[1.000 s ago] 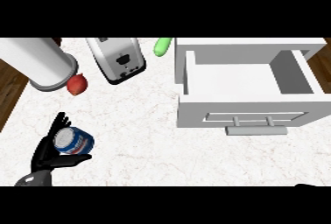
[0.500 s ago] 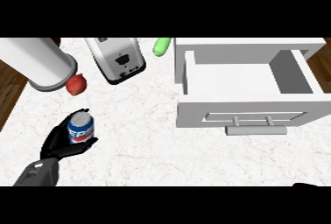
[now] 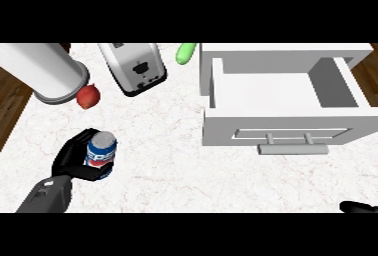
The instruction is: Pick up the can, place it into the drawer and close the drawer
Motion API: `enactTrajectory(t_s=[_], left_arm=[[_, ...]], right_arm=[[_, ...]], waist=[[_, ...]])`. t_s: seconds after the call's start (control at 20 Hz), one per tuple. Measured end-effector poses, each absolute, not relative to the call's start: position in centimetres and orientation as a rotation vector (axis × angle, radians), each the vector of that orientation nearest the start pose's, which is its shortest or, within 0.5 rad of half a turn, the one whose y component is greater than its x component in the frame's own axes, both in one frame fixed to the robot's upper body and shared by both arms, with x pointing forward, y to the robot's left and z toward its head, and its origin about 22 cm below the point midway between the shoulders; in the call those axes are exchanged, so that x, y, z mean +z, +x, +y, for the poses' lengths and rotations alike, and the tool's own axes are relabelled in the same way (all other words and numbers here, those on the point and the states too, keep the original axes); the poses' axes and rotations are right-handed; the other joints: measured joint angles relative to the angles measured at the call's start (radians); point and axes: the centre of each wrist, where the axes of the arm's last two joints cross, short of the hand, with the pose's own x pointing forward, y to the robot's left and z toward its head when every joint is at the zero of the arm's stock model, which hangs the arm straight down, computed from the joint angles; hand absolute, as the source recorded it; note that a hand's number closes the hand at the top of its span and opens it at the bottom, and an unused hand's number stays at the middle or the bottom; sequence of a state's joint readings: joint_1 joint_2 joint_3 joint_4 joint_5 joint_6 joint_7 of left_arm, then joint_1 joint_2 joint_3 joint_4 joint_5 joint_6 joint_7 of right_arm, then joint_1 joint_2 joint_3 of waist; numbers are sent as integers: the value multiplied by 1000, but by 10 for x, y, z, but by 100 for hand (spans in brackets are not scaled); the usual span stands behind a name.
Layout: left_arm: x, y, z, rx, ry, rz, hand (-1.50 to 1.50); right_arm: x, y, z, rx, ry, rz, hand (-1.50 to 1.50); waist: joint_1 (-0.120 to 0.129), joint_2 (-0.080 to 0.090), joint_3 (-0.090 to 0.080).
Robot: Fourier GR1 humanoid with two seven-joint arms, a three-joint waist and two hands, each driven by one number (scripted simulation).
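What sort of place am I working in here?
Most likely a kitchen counter: a white marbled countertop carries a toaster and an open white drawer. A red fruit or vegetable and a green one lie nearby.

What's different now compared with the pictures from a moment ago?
The left hand has curled round the can and carried it a little up the counter and to the right, toward the open drawer; the can looks tipped more upright than a second ago. The drawer is open as before with nothing in it. The toaster, the red fruit and the green item have not moved.
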State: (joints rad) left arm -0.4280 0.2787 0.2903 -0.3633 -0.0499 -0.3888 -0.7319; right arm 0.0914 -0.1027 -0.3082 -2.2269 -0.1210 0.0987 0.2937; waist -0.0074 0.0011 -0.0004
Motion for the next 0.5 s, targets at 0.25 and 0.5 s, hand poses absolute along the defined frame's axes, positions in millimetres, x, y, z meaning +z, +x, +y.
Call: enactTrajectory(t_s=[0.25,0.5], left_arm=[[-117,301,296,26,-118,-1567,150],[-104,331,240,98,-83,-1603,150]], right_arm=[[140,164,-308,-50,-236,-1861,-150],[146,166,-301,-52,-243,-1866,-150]], waist=[[-6,1,0],[-7,2,-1]])
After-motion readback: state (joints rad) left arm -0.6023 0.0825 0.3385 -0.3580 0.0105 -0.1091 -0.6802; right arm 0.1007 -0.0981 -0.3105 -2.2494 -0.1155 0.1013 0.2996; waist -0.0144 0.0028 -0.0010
